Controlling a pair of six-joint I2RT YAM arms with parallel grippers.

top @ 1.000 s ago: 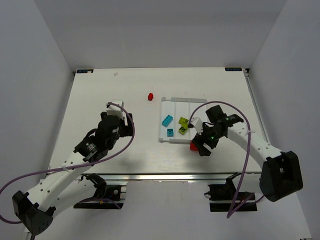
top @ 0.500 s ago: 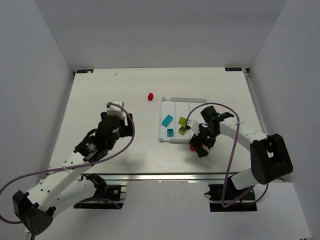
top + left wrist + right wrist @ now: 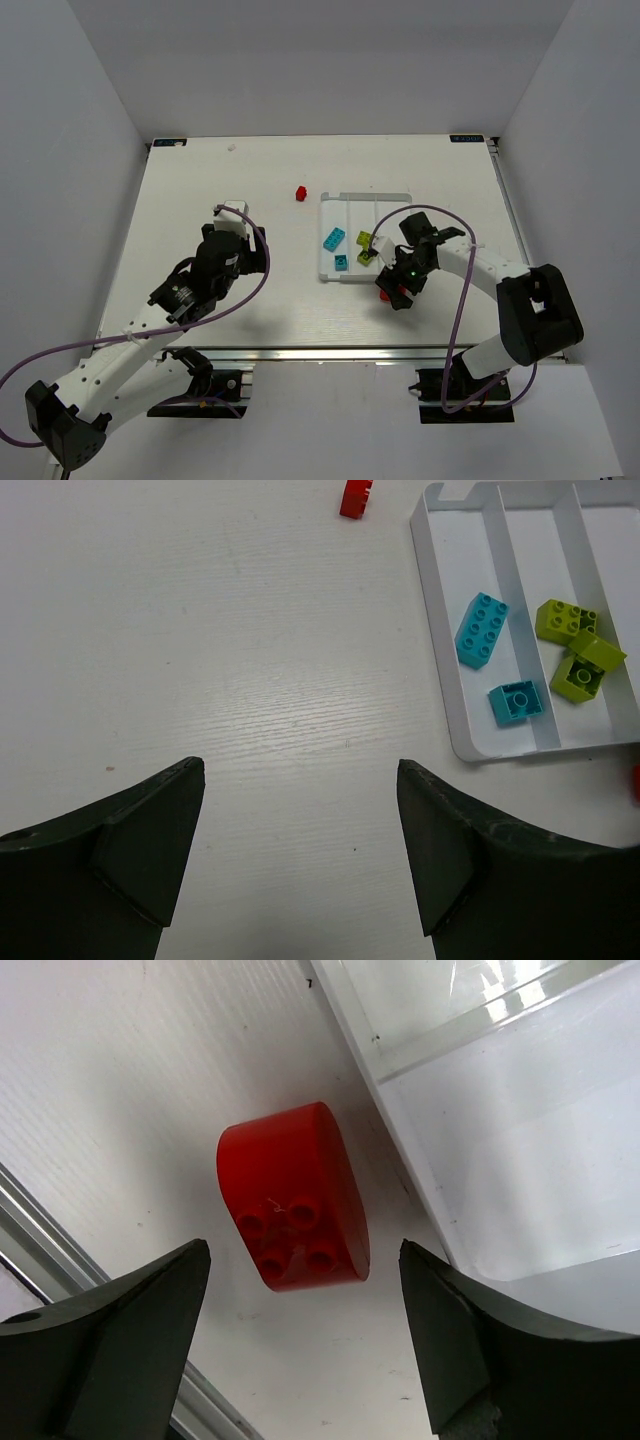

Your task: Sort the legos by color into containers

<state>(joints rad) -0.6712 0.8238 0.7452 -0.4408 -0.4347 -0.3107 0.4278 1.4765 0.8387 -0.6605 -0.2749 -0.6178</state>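
- The right gripper (image 3: 302,1250) is spread wide and grips nothing; in the top view it (image 3: 393,292) sits low over the table (image 3: 200,180), just off the near edge of the tray (image 3: 325,275).
- A red brick (image 3: 295,1205) lies on the table between its fingers (image 3: 120,1340), and a clear gap shows on each side, so neither finger touches it.
- From above, this red brick (image 3: 385,293) is outside the tray, just beside its near edge at the right-hand end, and is partly hidden under the gripper.
- The left gripper (image 3: 300,770) is also wide open with nothing between its fingers; it (image 3: 230,212) hangs over bare table, well apart from the tray and to its left.
- A second red brick (image 3: 353,498) lies alone on the table, just beyond the tray's far left corner (image 3: 300,192).
- Two cyan bricks (image 3: 482,630) lie in the tray's left compartment, one long and one small, a little apart.
- The lime bricks (image 3: 565,620) sit together in the middle compartment, the nearer one tilted.
- The right compartment is partly hidden by the right arm; what can be seen of it holds no brick.
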